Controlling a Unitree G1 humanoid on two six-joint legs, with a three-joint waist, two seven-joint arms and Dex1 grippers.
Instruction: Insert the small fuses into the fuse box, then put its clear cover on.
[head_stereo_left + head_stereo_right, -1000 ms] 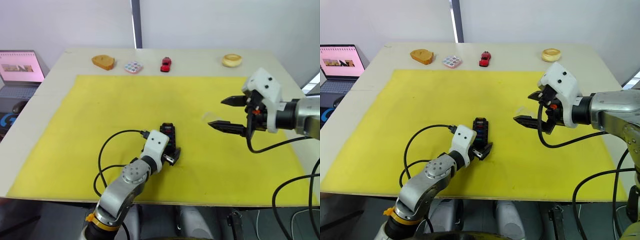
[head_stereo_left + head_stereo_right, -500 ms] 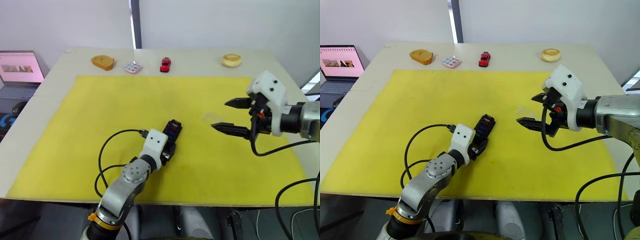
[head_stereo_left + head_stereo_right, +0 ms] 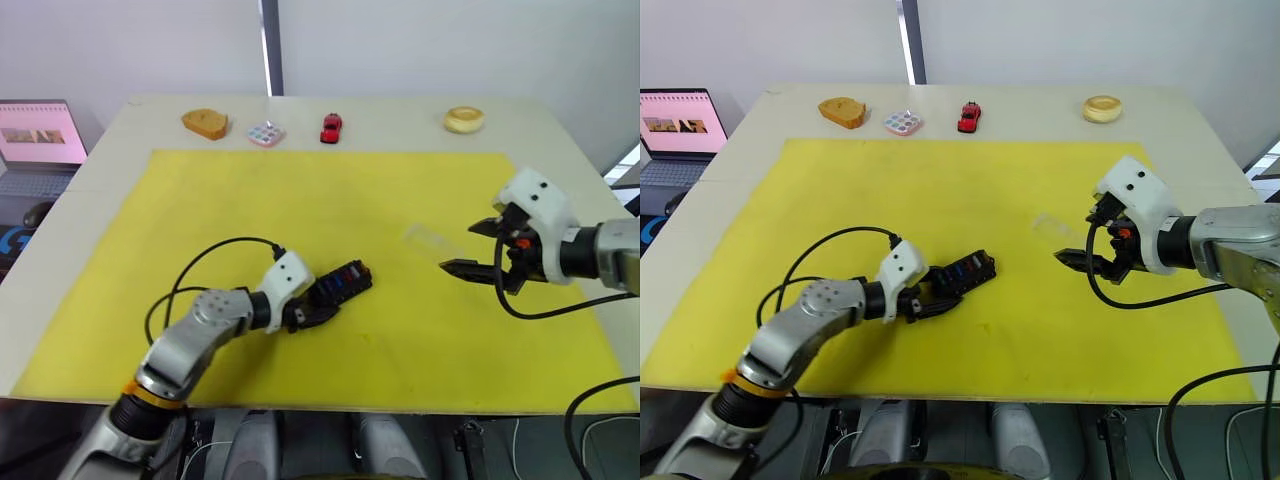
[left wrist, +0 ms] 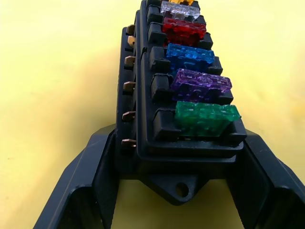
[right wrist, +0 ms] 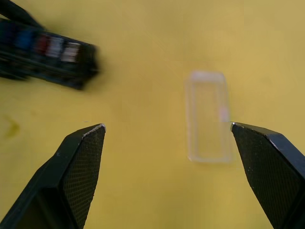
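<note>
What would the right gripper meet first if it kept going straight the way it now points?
Probably the clear cover, lying on the yellow mat ahead of the open right gripper; depth is uncertain.

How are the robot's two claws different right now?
The left claw is shut on the fuse box; the right claw is open, holding nothing. The left rests low on the yellow mat; the right hovers near the clear cover. Both have two black fingers.

Even, bright light falls from overhead, with soft short shadows and no glare. In the right wrist view the fuse box (image 5: 47, 57) is blurred.
</note>
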